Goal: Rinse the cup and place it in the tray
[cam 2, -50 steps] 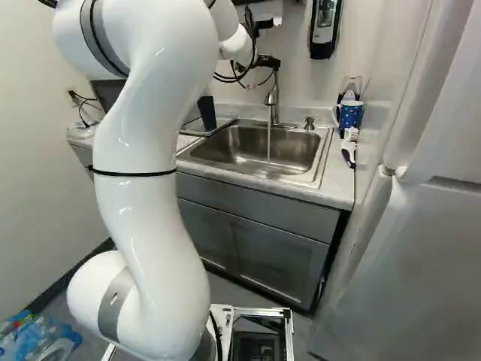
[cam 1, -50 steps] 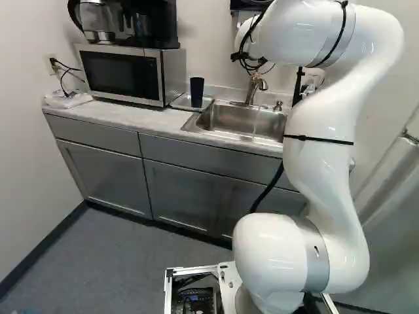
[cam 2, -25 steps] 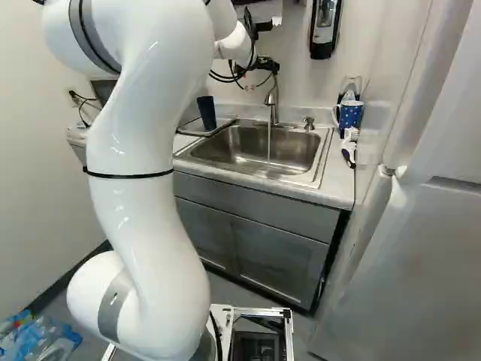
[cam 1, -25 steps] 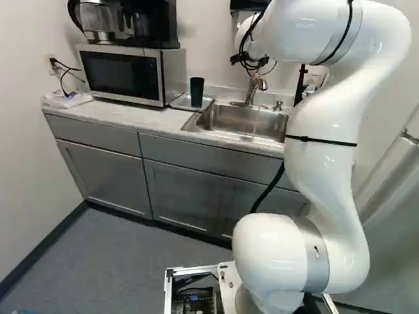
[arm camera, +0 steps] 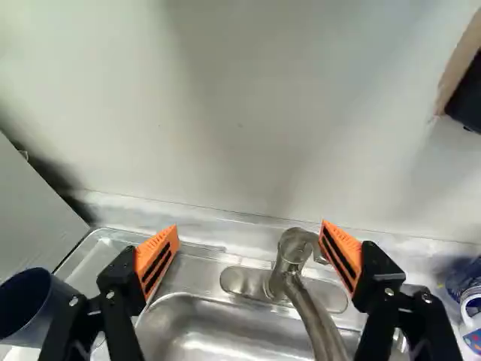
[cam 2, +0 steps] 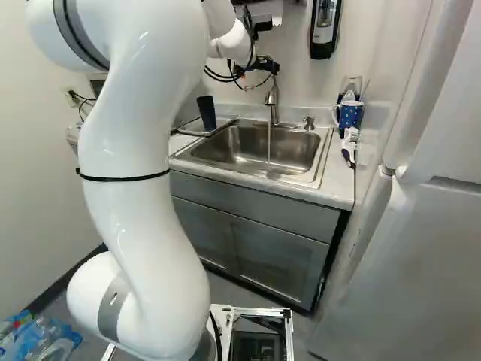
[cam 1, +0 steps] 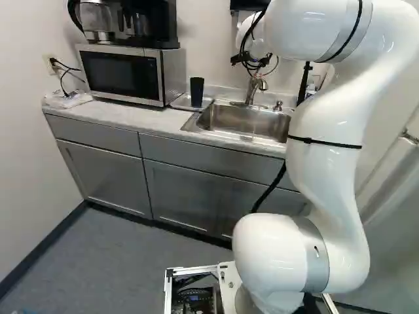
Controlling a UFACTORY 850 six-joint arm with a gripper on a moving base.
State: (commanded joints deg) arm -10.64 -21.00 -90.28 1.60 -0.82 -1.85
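Spread hand (cam 2: 259,66), seemingly near faucet (arm camera: 307,302)

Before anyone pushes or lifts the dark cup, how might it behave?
The cup would probably tip if pushed near its rim, being taller than it is wide. Its walls look thin, so it is likely light, if empty. Its smooth sides, narrowing toward the foot, could slip in a loose grip.

No text, label, brand, number or sign is showing clearly enough to read, left or right, near or far, in any view.
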